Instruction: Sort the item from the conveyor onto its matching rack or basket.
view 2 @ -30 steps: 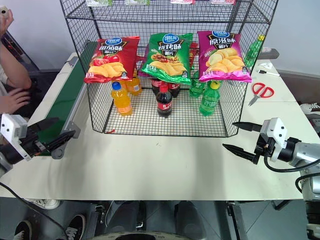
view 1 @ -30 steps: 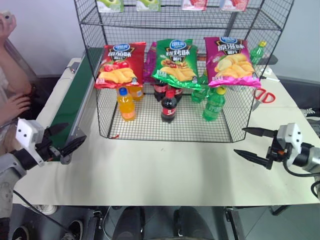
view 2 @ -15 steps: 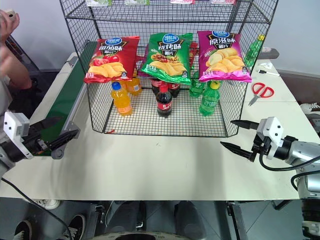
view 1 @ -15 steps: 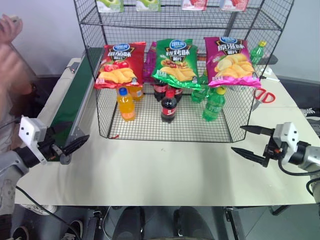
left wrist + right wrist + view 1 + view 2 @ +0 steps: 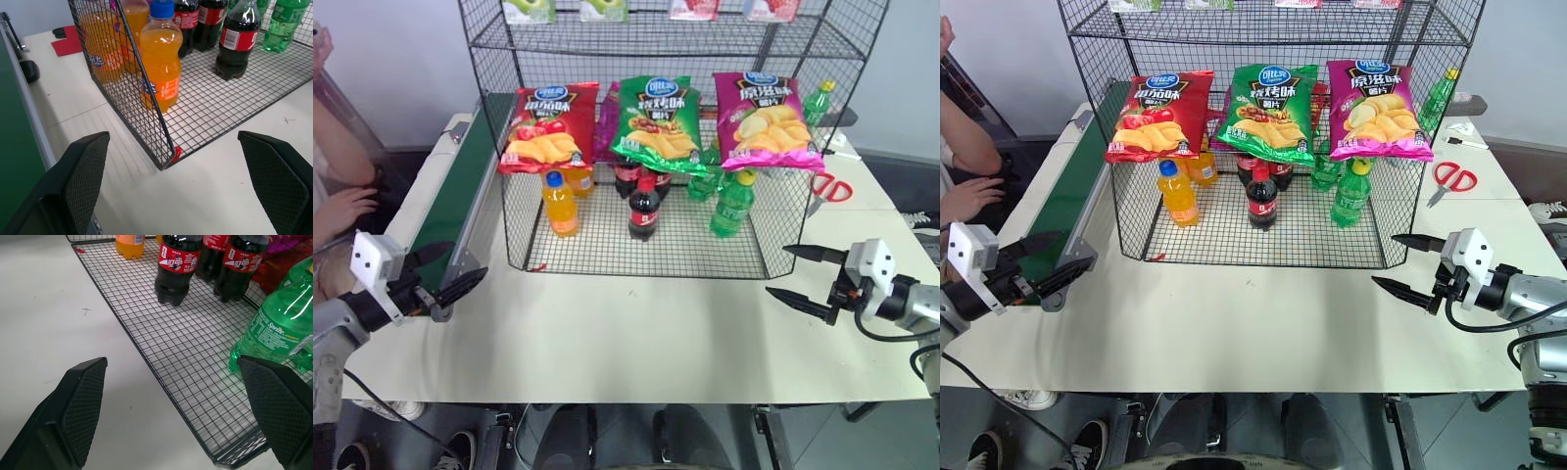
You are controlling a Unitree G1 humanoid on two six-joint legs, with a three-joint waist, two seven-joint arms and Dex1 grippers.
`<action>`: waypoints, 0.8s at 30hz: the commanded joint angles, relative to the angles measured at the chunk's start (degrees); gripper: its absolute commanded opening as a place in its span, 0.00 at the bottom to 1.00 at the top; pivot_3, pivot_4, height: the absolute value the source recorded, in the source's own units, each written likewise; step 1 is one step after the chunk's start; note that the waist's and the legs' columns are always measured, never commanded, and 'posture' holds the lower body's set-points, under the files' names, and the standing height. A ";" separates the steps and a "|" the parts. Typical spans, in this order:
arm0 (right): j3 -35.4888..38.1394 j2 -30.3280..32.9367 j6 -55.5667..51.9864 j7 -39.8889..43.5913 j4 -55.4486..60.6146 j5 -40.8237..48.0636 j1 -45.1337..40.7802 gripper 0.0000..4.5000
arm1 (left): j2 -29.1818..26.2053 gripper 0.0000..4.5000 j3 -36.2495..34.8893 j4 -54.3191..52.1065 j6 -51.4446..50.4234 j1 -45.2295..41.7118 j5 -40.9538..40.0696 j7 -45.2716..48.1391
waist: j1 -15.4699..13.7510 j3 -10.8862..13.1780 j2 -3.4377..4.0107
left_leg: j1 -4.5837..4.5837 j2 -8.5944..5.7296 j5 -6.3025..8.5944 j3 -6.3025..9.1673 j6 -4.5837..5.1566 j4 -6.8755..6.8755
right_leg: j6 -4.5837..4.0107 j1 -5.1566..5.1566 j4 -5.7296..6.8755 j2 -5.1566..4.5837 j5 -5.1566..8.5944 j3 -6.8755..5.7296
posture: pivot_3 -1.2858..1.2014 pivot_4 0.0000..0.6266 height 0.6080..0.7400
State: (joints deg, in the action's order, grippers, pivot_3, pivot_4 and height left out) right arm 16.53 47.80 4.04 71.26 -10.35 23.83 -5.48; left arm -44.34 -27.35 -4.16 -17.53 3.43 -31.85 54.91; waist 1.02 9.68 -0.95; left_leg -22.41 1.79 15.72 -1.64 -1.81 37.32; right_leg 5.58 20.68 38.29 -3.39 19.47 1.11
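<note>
1. On the rack (image 5: 499,39) front, head views: green crisp bag (image 5: 656,122) hung between red bag (image 5: 548,127) & pink bag (image 5: 766,119), logo up, long axis vertical; conveyor (image 5: 450,211) at left was bare.
2. L wrist view: left gripper (image 5: 172,134) jaws stood apart, empty; best kept spread by the belt end.
3. R wrist view: right gripper (image 5: 172,361) likewise apart, empty.

rack top tier (image 5: 656,10): cut off by upper edge
person's hand (image 5: 347,208): arm cut off at left edge
</note>
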 commanded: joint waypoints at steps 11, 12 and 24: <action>-0.37 -0.33 1.40 -0.26 -0.60 -0.12 -2.11 0.98 | -0.07 1.00 -0.79 -0.99 1.16 0.46 0.13 -0.45 | 0.03 0.00 0.00 | 0.00 0.00 0.00 0.00 0.00 0.00 | 0.00 0.00 0.00 0.00 0.00 0.00 | 0.52 0.24 0.99; -0.45 -0.41 1.45 -0.30 -0.59 -0.20 -2.20 0.98 | -0.07 1.00 -0.77 -0.96 1.21 0.45 0.16 -0.45 | 0.01 0.00 0.00 | 0.00 0.00 0.00 0.00 0.00 0.00 | 0.00 0.00 0.00 0.00 0.00 0.00 | 0.52 0.24 0.99; -1.55 -0.80 1.58 -0.81 -0.30 -0.57 -3.47 0.98 | 0.27 1.00 -0.68 -1.19 1.42 1.30 0.26 -0.60 | 0.01 0.00 0.00 | 0.00 0.00 0.00 0.00 0.00 -0.01 | 0.00 0.00 0.00 -0.01 0.00 0.00 | 0.52 0.24 0.99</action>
State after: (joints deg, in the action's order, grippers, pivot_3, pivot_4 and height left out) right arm 14.30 47.05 4.41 70.64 -11.46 22.76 -8.02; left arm -44.09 -27.34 -4.18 -17.04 4.76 -31.69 54.53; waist 1.03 9.68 -0.95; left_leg -22.41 1.79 15.72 -1.64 -1.81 37.32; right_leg 5.58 20.68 38.29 -3.40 19.47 1.11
